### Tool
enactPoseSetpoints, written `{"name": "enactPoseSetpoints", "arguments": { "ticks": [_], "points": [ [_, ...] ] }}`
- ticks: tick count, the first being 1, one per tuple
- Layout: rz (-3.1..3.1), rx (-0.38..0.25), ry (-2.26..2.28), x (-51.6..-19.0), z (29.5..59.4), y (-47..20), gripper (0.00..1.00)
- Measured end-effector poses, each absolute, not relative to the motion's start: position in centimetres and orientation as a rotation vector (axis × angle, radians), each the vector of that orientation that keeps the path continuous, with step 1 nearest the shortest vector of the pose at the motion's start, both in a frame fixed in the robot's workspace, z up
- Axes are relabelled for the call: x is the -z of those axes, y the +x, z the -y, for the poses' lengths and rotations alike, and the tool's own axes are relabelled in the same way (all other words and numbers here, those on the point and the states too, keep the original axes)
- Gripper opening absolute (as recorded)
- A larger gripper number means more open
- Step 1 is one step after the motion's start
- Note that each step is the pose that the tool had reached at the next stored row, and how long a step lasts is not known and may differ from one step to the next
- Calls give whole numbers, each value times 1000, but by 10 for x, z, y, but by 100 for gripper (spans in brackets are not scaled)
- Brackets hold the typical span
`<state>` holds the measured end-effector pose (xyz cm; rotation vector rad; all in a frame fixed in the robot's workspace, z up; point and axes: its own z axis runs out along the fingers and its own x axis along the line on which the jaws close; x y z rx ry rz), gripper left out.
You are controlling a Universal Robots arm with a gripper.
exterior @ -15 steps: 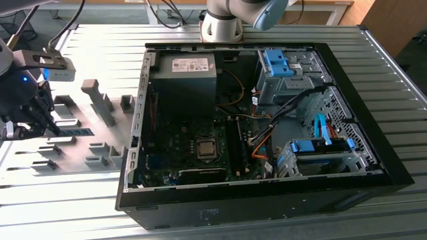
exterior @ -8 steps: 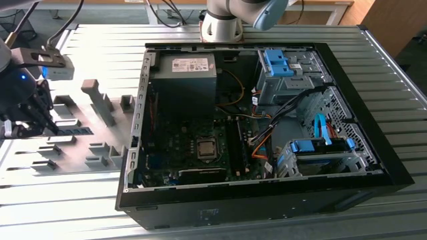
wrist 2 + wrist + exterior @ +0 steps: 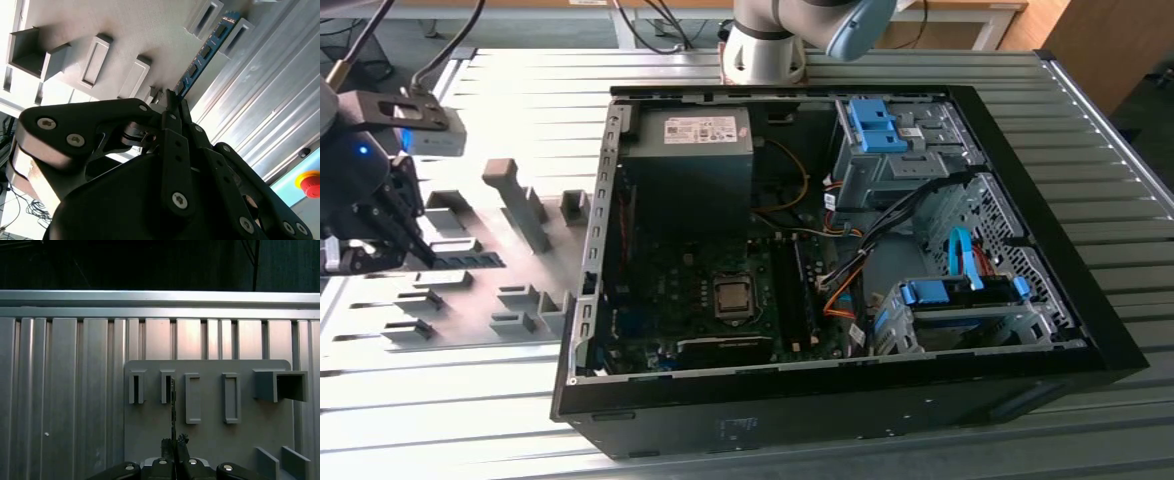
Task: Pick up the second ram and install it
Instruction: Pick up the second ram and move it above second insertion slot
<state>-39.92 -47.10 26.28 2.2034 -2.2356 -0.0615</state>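
Grip appears closed: tool [image 3: 174, 98] pinches second ram [image 3: 204, 54], thin blue circuit-board stick, by one end over grey slotted plastic holder [image 3: 210, 440]; best lift straight, w/o twisting.

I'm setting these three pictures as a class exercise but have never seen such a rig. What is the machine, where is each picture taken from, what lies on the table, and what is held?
The machine is one robot arm at a ribbed metal table. The exterior view looks on from off the arm; both wrist views come from cameras riding near its wrist. On the table lie an open computer case and a grey plate of slotted holders. The jaws are shut on the second ram, a thin blue memory stick, among those holders.
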Motion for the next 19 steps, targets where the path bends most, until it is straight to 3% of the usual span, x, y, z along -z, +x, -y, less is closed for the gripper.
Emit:
{"name": "enactPoseSetpoints", "arguments": {
  "ticks": [19],
  "points": [
    [2235,61,2203,-271,471,-399,14]
  ]
}}
